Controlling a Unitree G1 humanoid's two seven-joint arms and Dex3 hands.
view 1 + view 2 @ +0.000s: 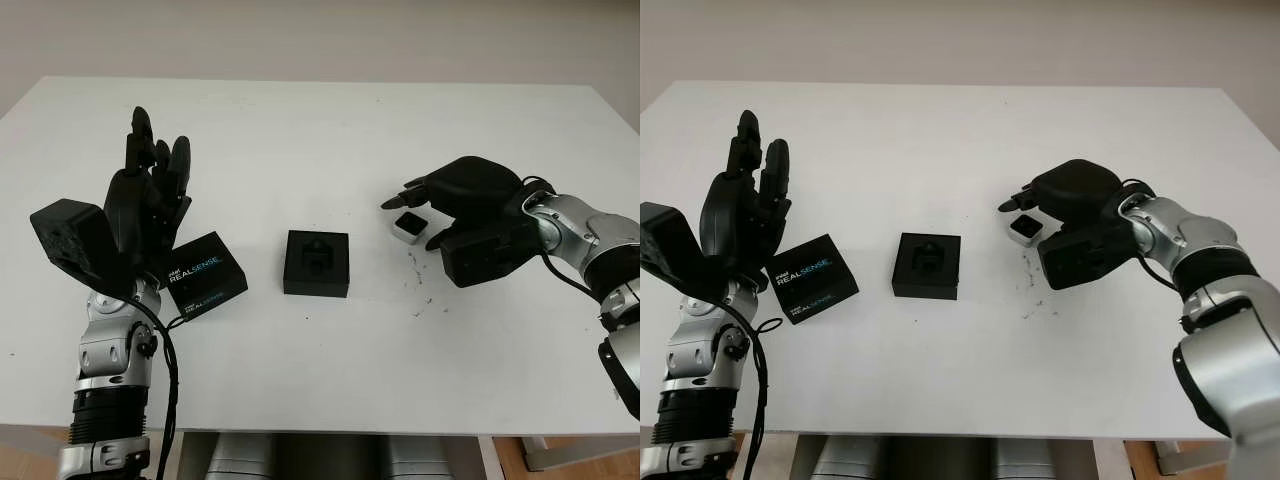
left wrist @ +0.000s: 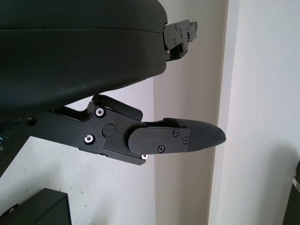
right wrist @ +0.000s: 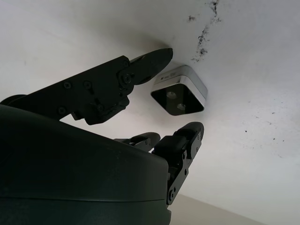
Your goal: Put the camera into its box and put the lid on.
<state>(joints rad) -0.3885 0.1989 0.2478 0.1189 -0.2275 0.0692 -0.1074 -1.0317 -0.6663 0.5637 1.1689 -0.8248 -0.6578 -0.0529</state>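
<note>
Reaching step: right hand [image 1: 415, 215] released, fingers bracketing camera [image 3: 179, 94] right of box [image 1: 317, 263]. Next: clench, lift, carry. Left hand [image 1: 150, 200] released, raised left of box.

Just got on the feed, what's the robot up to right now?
The right hand is open around the small silver camera on the white table, fingers either side, not gripping yet. The open black box waits mid-table, its lid lies to the left. The left hand is raised, open, above the lid.
</note>
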